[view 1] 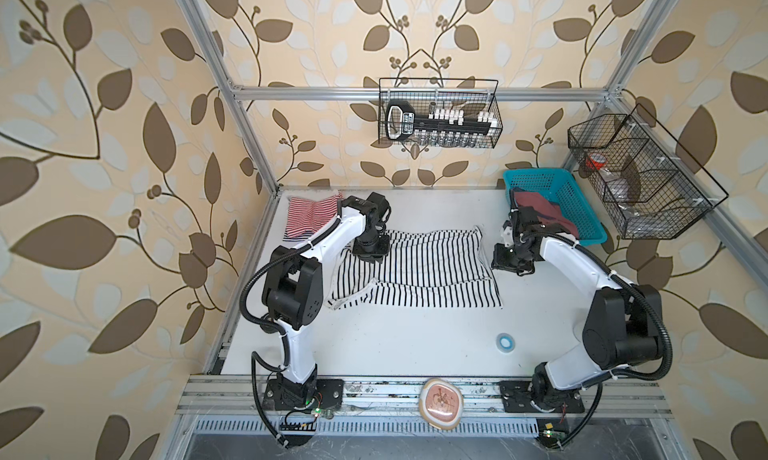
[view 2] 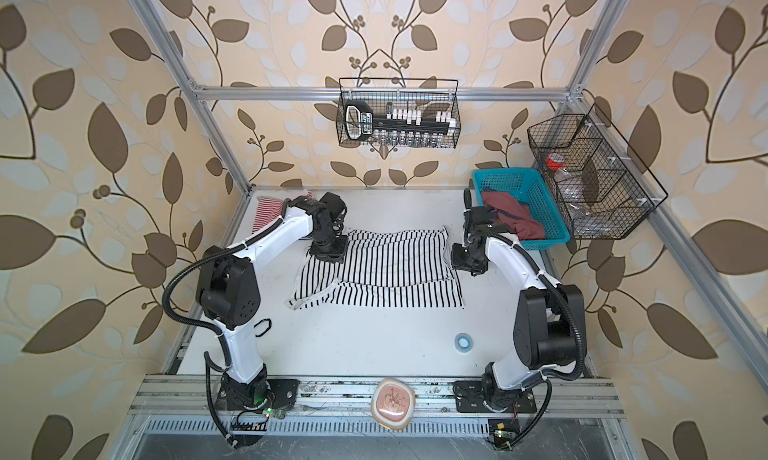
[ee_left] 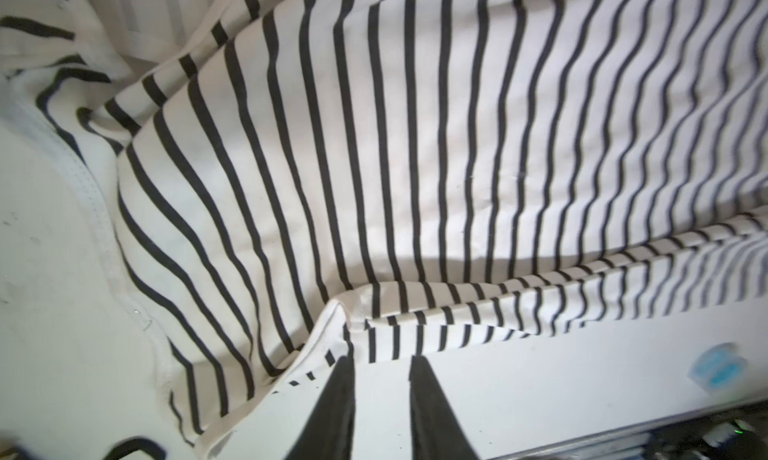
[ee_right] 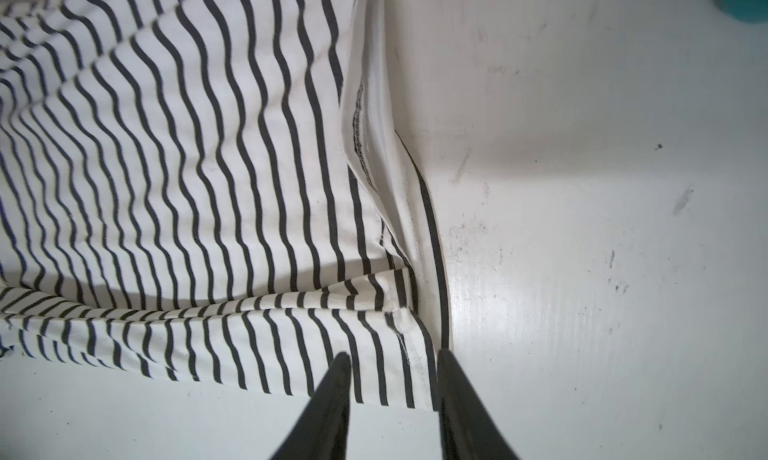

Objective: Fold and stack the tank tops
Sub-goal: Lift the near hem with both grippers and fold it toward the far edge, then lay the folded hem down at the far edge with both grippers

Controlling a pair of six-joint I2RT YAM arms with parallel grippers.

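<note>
The black-and-white striped tank top (view 1: 415, 271) (view 2: 386, 271) lies mid-table, its far half folded over the near half. My left gripper (ee_left: 382, 362) is open at the fold's left corner (ee_left: 345, 308), with bare table between the fingers. My right gripper (ee_right: 392, 362) is open over the top's right hem corner (ee_right: 399, 379), the cloth lying creased near the tips. In both top views the wrists (view 1: 368, 252) (view 1: 509, 262) hide the fingers. A red-and-white striped top (view 1: 309, 217) lies folded at the far left. The dusty red top (view 1: 540, 213) sits crumpled in the teal basket (view 1: 573, 196).
A blue tape roll (view 1: 505, 341) lies on the table's near right. A wire basket (view 1: 438, 113) hangs on the back rail, another wire basket (view 1: 640, 175) on the right frame. A beige pad (view 1: 440, 402) rests on the front rail between the arm bases.
</note>
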